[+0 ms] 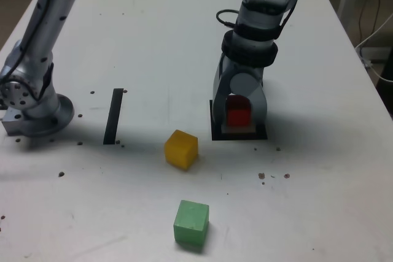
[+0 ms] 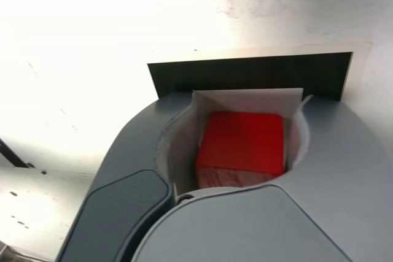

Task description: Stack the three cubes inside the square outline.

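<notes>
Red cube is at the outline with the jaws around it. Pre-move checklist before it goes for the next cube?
1. Small matte red cube inside the black-tape square outline: ok.
2. Red cube resting flat on the white centre: cannot tell.
3. Grey gripper released, jaws clear of the red cube: cannot tell; they flank it closely.
4. Matte yellow cube free on the white table: ok.
5. Matte green cube free, apart from yellow: ok.
</notes>
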`<state>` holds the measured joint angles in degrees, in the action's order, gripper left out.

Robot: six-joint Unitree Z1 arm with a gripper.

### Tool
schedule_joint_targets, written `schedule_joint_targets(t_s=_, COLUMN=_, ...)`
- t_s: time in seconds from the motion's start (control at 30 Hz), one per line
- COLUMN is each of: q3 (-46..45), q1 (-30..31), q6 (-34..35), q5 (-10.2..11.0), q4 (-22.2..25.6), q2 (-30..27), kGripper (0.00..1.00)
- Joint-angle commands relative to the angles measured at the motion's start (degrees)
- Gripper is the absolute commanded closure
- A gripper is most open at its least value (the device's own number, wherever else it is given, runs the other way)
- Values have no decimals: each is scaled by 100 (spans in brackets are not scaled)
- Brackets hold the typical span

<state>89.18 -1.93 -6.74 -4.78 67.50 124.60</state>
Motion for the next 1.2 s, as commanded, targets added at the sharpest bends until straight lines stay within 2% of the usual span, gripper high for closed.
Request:
schedule_joint_targets(t_s=0.0, q3=-12, q1=-3, q6=-12, q5=12, q4=-14, q2=10, kGripper=4)
schedule_joint_targets(t_s=0.3, q3=-106, q1=-4, q6=-2, q5=82, q4=-37, q2=-143, kGripper=1)
schedule_joint_targets(t_s=0.57, q3=-315, q1=3, q6=141, q5=420, q4=79, q2=-736, kGripper=1)
schedule_joint_targets(t_s=0.7, q3=-462, q1=72, q6=164, q5=501, q4=150, q2=-1068, kGripper=1)
schedule_joint_targets(t_s=0.97, q3=-964, q1=563, q6=189, q5=583, q4=207, q2=-1690, kGripper=1)
schedule_joint_targets(t_s=1.17, q3=-1343, q1=1122, q6=221, q5=608, q4=182, q2=-1898, kGripper=1)
